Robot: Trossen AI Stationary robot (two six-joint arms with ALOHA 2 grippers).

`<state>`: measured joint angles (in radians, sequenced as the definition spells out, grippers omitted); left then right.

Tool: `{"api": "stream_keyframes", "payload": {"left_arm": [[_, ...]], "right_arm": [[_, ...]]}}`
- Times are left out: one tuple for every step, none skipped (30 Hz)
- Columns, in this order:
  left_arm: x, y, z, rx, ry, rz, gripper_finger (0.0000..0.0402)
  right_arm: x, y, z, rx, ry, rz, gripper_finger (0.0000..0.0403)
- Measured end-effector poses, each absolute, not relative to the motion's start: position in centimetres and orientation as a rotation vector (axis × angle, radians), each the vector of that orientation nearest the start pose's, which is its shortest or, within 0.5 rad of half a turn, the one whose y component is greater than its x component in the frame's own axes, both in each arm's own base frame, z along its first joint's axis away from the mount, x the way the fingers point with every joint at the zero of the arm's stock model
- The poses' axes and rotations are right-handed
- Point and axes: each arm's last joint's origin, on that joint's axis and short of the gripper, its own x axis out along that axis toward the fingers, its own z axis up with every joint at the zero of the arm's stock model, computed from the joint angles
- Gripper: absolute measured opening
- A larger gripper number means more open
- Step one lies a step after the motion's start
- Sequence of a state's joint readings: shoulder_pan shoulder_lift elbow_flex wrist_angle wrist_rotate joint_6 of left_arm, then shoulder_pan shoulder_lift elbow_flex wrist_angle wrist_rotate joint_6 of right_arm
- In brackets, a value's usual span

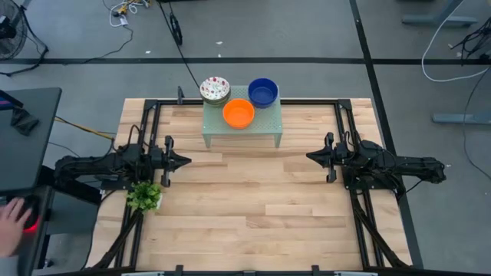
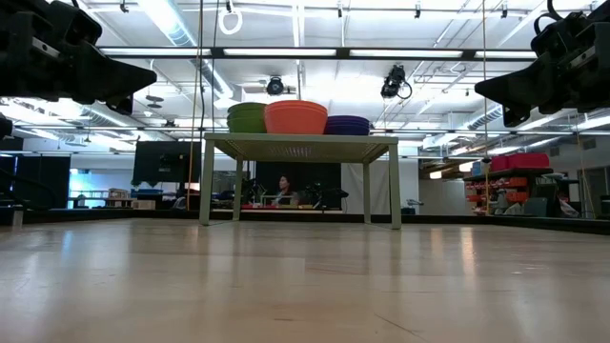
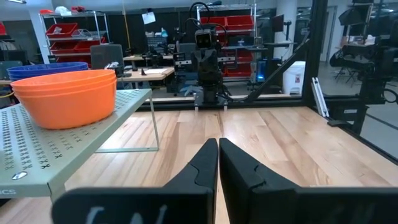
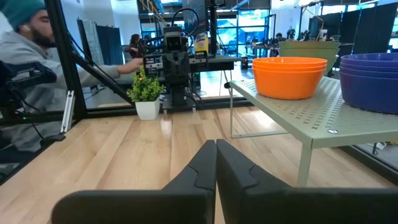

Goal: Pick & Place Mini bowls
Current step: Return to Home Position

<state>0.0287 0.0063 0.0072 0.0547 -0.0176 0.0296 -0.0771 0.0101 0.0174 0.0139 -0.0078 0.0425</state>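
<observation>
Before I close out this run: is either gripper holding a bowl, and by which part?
Nothing is held. The left gripper and right gripper have jaws shut on nothing; the bowls sit on the stand.

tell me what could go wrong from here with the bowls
The white patterned stack and blue stack sit near the back edge of the stand; a bump might tip them off. The plant stands close beside the left arm, so that arm moving might knock it over. Left hand and right hand wait shut, clear of the stand.
</observation>
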Motion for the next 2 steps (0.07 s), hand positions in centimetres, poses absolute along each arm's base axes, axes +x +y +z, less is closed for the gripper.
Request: {"api": "stream_keyframes", "payload": {"left_arm": [[9.75, 0.33, 17.07, 0.03, -0.054, 0.047, 0.0021], [9.74, 0.33, 17.08, 0.03, -0.055, 0.047, 0.0021]], "right_arm": [[9.7, -0.73, 17.0, 0.042, -0.023, -0.069, 0.0013], [9.7, -0.73, 17.0, 0.042, -0.023, -0.069, 0.0013]]}}
